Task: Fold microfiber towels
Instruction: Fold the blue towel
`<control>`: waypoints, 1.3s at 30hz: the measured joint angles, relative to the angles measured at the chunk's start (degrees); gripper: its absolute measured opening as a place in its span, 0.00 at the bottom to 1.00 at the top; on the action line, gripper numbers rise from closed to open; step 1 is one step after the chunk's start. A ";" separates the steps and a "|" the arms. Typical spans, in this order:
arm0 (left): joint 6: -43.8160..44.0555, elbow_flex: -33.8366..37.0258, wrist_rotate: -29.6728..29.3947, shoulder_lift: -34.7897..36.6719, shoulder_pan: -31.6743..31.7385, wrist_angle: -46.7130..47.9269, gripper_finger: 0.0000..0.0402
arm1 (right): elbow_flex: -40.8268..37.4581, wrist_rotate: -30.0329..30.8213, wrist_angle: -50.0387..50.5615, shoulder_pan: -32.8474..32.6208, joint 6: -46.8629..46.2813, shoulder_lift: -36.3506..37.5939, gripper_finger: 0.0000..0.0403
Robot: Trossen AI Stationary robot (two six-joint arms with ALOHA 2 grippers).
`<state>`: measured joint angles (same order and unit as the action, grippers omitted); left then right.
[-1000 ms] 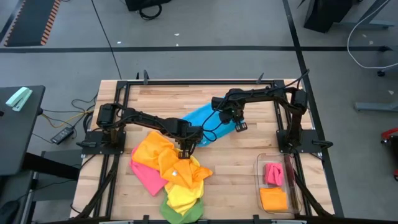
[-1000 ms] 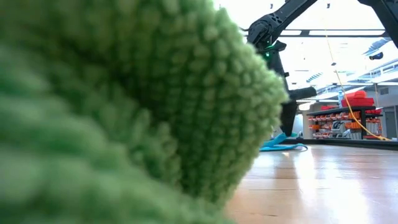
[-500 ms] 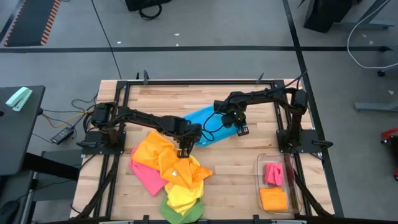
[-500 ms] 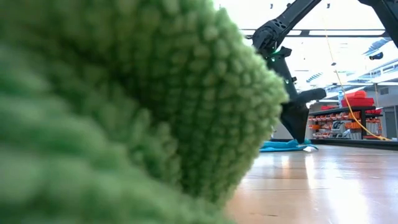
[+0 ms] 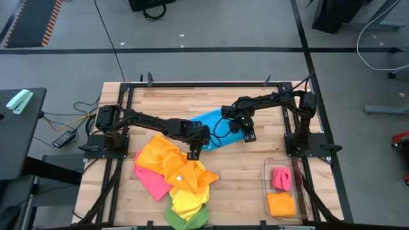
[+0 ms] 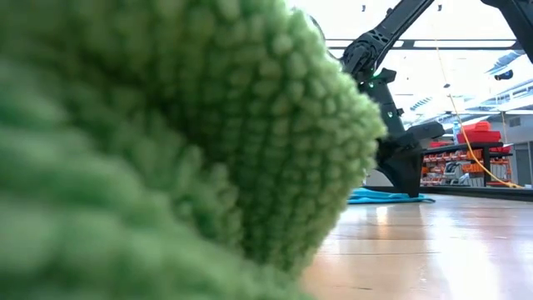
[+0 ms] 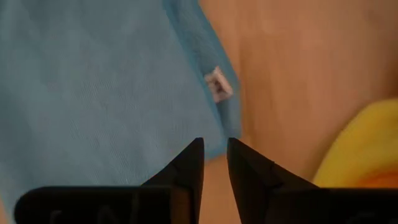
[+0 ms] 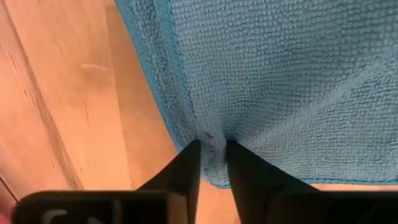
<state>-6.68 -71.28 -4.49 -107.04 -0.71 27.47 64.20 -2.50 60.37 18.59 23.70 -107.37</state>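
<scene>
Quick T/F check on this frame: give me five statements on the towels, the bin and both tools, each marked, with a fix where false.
1. The blue towel lies on the table between the two arms. True.
2. The clear bin holds a green towel. False: it holds a pink towel and an orange towel.
3. The right tool has its fingers on the blue towel's edge, cloth puckered between them. True.
4. The left tool is lifting a yellow towel. False: it sits at the blue towel's edge, beside the colourful pile, fingers close together with only a narrow gap.
5. The green towel lies at the far end of the table. False: it lies at the near edge, right in front of the low camera.
</scene>
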 joint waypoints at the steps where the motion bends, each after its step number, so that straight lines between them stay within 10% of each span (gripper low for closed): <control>1: 0.24 0.29 -0.02 0.00 0.20 0.23 0.19 | 0.02 0.06 0.05 -0.04 -0.15 -0.01 0.25; 20: 1.70 0.50 0.66 -3.10 -0.81 -3.52 0.41 | 1.16 0.93 -0.43 0.00 -2.03 5.16 0.33; 39: 1.46 0.47 0.00 -5.94 -0.61 -4.93 0.29 | 1.18 0.72 -0.62 -0.14 -2.89 19.42 0.32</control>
<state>-5.21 -70.81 -4.49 -112.98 -1.32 22.54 65.39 -1.78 59.75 18.45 20.82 -87.95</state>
